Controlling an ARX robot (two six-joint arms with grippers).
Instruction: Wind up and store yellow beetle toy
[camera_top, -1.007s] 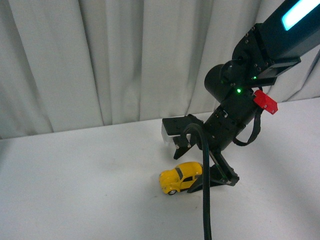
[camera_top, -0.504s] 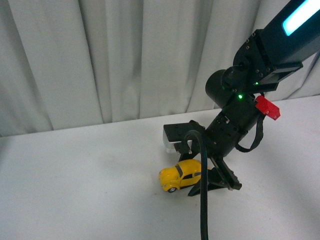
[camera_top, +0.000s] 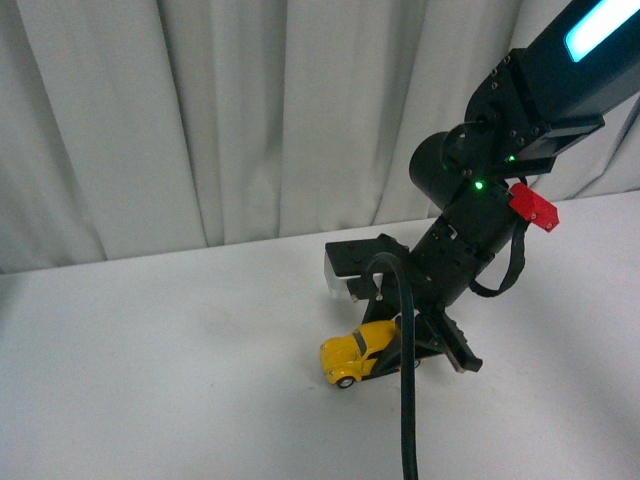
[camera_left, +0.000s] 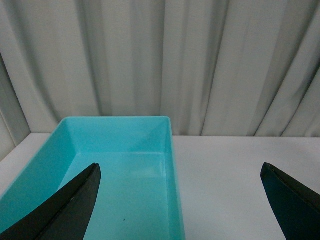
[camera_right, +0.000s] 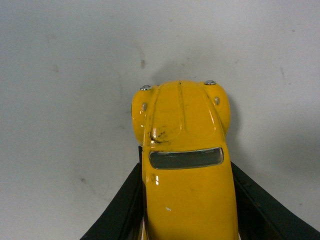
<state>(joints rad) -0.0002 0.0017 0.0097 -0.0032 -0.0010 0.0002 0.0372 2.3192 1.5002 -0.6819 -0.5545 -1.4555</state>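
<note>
The yellow beetle toy (camera_top: 357, 352) stands on the white table (camera_top: 150, 380), nose pointing left in the front view. My right gripper (camera_top: 415, 350) is shut on its rear half, black fingers pressed against both sides. From the right wrist view the toy (camera_right: 185, 165) fills the middle, hood away from the camera, its wheels hidden under the body, and each finger (camera_right: 120, 210) hugs a flank. My left gripper (camera_left: 182, 200) is open, its two dark fingertips wide apart above a turquoise bin (camera_left: 172, 165) that holds nothing. The left arm does not appear in the front view.
Grey curtains (camera_top: 250, 120) hang behind the table. A thick black cable (camera_top: 408, 400) drops from the right arm in front of the toy. The turquoise bin's right wall borders bare white tabletop (camera_left: 240, 180) in the left wrist view.
The right gripper's fingers have drawn in against the toy's sides. The toy has stayed almost in place, shifting very slightly.
</note>
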